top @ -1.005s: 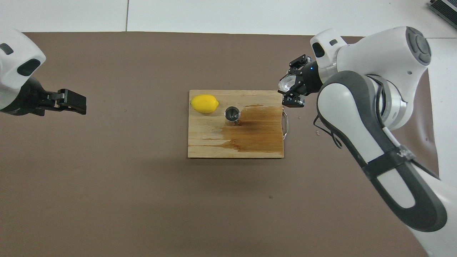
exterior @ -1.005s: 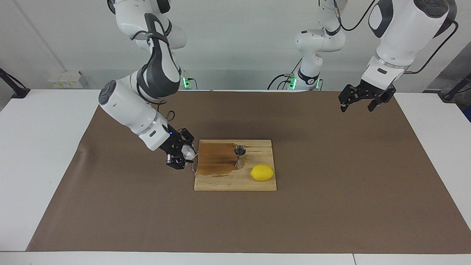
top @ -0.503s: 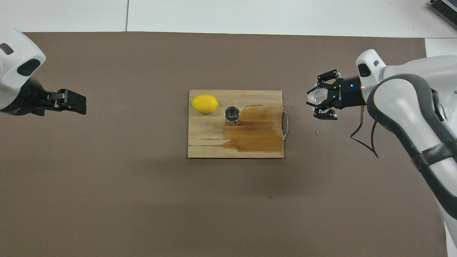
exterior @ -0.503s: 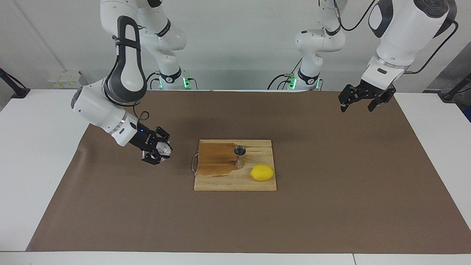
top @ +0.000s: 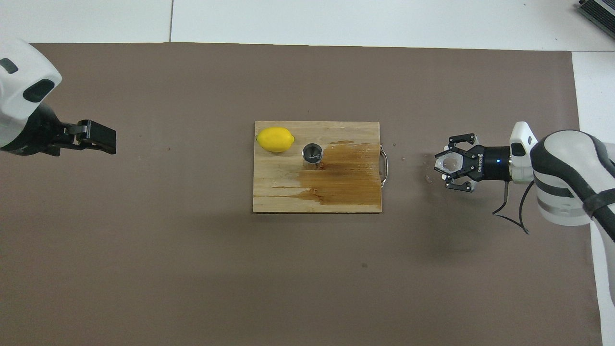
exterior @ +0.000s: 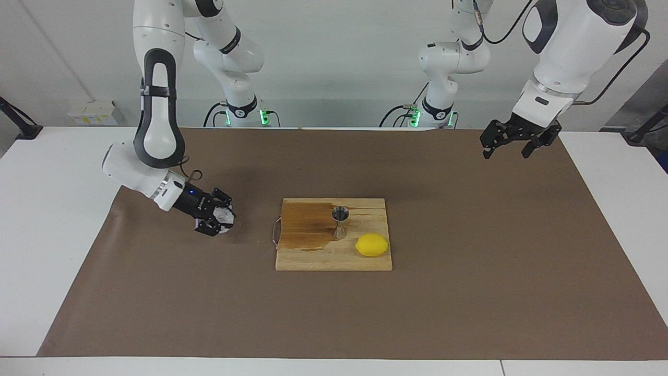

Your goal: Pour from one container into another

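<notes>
The small clear cup point(exterior: 224, 215) point(top: 449, 164) sits between the fingers of my right gripper point(exterior: 221, 219) point(top: 446, 166), which is shut on it, low over the brown mat and beside the board's handle end, toward the right arm's end of the table. Upright on the wooden cutting board point(exterior: 334, 259) point(top: 283, 194) stands the steel jigger point(exterior: 340, 221) point(top: 312, 156), at the edge of a dark wet stain. My left gripper point(exterior: 507, 151) point(top: 97, 137) waits open and empty in the air over the mat toward the left arm's end.
A yellow lemon point(exterior: 372, 245) point(top: 275, 139) lies on the board beside the jigger. The wet stain point(exterior: 308, 227) point(top: 348, 175) covers the board's handle end. A brown mat point(exterior: 469, 292) point(top: 192, 269) covers the white table.
My right gripper has carried the cup from the board's handle edge out toward the right arm's end and lower over the mat. The left arm has not moved.
</notes>
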You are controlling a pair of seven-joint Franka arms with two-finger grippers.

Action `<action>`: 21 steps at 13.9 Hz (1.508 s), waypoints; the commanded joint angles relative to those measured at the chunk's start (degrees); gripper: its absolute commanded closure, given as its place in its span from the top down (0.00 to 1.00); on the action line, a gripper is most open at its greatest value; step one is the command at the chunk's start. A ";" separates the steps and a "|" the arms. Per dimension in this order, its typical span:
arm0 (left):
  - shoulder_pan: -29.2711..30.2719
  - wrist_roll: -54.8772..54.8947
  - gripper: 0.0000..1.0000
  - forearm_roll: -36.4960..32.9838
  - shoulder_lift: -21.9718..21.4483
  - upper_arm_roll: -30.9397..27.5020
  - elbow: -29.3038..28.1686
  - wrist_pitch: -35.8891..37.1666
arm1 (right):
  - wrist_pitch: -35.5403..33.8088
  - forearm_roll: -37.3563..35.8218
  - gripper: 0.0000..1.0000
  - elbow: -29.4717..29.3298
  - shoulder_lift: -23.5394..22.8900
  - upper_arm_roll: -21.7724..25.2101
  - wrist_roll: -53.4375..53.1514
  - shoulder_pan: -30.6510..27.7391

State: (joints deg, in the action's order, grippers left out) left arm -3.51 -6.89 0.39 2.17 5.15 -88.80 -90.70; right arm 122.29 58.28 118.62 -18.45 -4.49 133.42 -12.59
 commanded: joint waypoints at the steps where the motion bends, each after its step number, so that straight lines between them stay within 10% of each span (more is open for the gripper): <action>1: 0.34 0.12 1.00 -0.82 -1.47 0.12 -1.46 0.18 | 0.50 1.92 0.21 -0.24 -0.53 -0.69 2.55 -1.03; 2: 0.26 0.12 1.00 -0.82 -1.47 0.12 -1.46 0.26 | 0.58 1.92 0.25 -0.15 -0.62 -0.69 2.90 -1.03; 3: 0.26 0.12 1.00 -0.82 -1.47 0.12 -1.46 0.26 | 0.67 2.01 0.49 -0.15 -0.62 -0.69 2.99 -0.95; 4: 0.26 0.12 1.00 -0.82 -1.47 0.12 -1.46 0.26 | 0.50 1.92 0.99 -0.41 -0.62 -0.69 2.64 -0.95; 11: 0.26 0.12 1.00 -0.82 -1.47 0.12 -1.46 0.18 | -0.38 -11.76 1.00 -0.67 7.28 0.01 -7.26 -2.35; 21: 0.26 0.12 1.00 -0.82 -1.47 0.12 -1.46 0.26 | -2.93 -45.69 1.00 -3.22 14.76 -0.43 -76.92 8.45</action>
State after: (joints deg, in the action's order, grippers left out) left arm -3.51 -6.89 0.39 2.17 5.14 -88.80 -90.70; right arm 119.31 17.07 115.58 -4.27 -4.75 67.36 -5.13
